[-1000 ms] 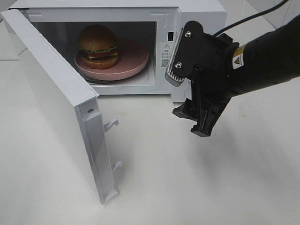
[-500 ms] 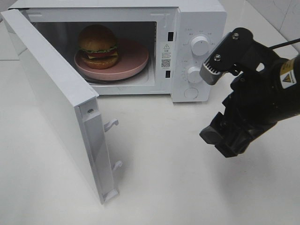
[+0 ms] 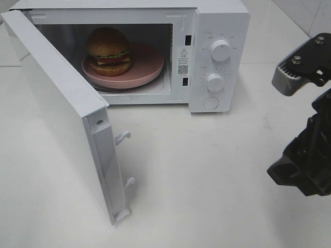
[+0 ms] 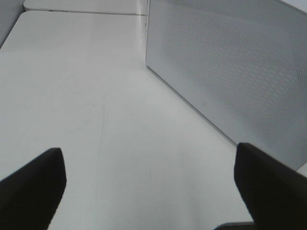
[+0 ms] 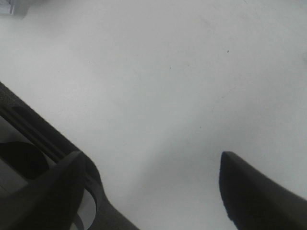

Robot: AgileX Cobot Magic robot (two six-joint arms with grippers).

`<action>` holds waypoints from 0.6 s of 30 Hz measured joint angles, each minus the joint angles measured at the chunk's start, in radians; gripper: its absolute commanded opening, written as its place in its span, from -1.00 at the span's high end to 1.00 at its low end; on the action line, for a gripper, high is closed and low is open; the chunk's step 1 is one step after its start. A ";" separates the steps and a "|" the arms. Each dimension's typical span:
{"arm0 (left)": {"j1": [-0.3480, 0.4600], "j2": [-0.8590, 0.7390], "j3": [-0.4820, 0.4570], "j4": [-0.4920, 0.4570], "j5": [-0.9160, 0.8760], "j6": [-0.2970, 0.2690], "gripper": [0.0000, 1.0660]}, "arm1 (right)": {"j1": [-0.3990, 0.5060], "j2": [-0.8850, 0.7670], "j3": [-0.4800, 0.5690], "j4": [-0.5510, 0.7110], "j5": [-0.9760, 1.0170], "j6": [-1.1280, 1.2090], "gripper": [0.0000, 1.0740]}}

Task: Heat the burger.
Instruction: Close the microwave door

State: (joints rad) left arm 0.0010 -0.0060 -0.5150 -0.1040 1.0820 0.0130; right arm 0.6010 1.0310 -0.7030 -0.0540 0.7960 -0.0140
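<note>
The burger (image 3: 108, 50) sits in the microwave (image 3: 227, 23), well apart from the right claw (image 3: 295, 128).

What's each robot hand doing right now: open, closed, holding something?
Left hand: open, holding nothing.
Right hand: open, holding nothing.

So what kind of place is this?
Probably a pretend kitchen set up for testing: a microwave with its door open, a burger on a pink plate inside, all on a plain white table.
</note>
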 measured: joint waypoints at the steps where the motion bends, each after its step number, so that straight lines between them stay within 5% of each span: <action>1: 0.000 0.000 0.000 0.000 0.000 0.000 -0.63 | 0.000 0.000 0.000 0.000 0.000 0.000 -0.40; 18: 0.000 0.000 0.000 0.000 0.000 0.000 -0.63 | 0.000 -0.202 0.064 0.000 0.150 0.087 -0.40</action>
State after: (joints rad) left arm 0.0010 -0.0060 -0.5150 -0.1040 1.0820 0.0130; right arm 0.6010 0.8290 -0.6390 -0.0540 0.9460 0.0730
